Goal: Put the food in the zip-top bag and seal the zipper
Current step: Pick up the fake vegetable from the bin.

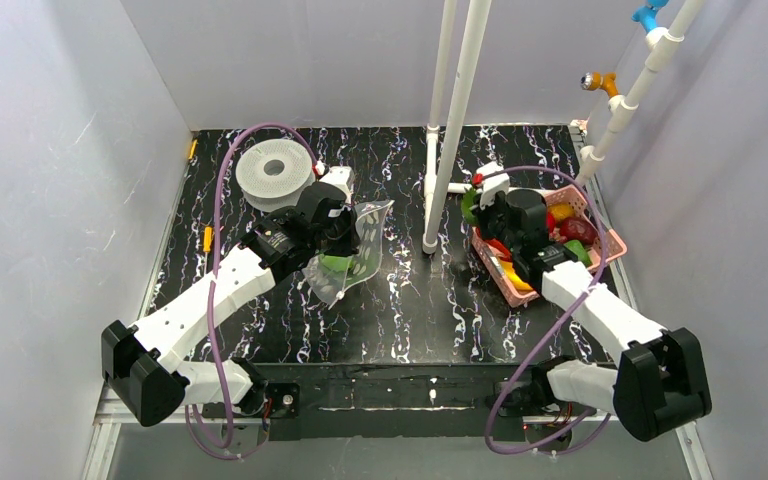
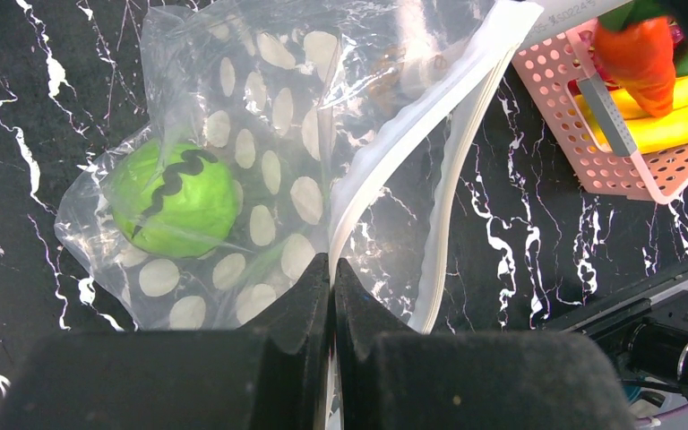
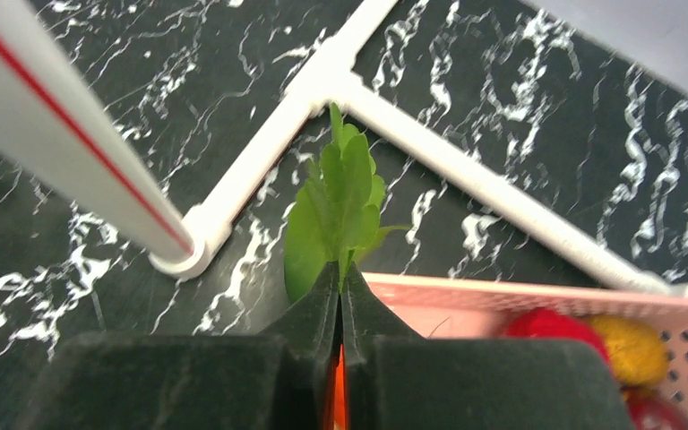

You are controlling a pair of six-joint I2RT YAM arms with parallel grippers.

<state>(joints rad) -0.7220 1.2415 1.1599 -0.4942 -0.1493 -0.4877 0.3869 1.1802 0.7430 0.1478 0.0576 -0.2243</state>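
1. Clear, floppy zip-top bag with whitish dots point(image 2: 260, 134): it lies on the black white-veined table point(image 1: 430, 310), left of centre, its mouth turned toward the pink latticed plastic basket point(image 2: 627, 170). One piece of food, a round green toy with a black wavy line point(image 2: 175, 202), sits in the bag's closed bottom corner.
2. Zipper point(image 2: 412, 143), a pale press-seal strip along the mouth: its two halves stand apart, so the bag is unsealed. The gap is presumably held ready for more loading.
3. Left gripper point(image 2: 333, 267): its fingers are pressed together on the bag's edge just beside the zipper, pinching the film. This hold appears to lift one lip so that the mouth gapes. The left arm reaches forward and inward, with the wrist bent down over the bag.
4. Orange toy carrot with green leaves point(image 3: 336, 202): the right gripper point(image 3: 339, 276) pinches it, fingers closed on its leaves, which jut past the tips. It hangs over the basket's left rim, near the white pipe frame point(image 1: 455, 120) and well apart from the bag, probably lifted for transfer.
5. Right arm: it extends forward over the basket, with the wrist tipped downward.
6. Red point(image 3: 551, 327) and yellow point(image 3: 627, 345) toy pieces lie in the basket.
7. Grey-white round spool point(image 1: 290, 185): it stands behind the bag.
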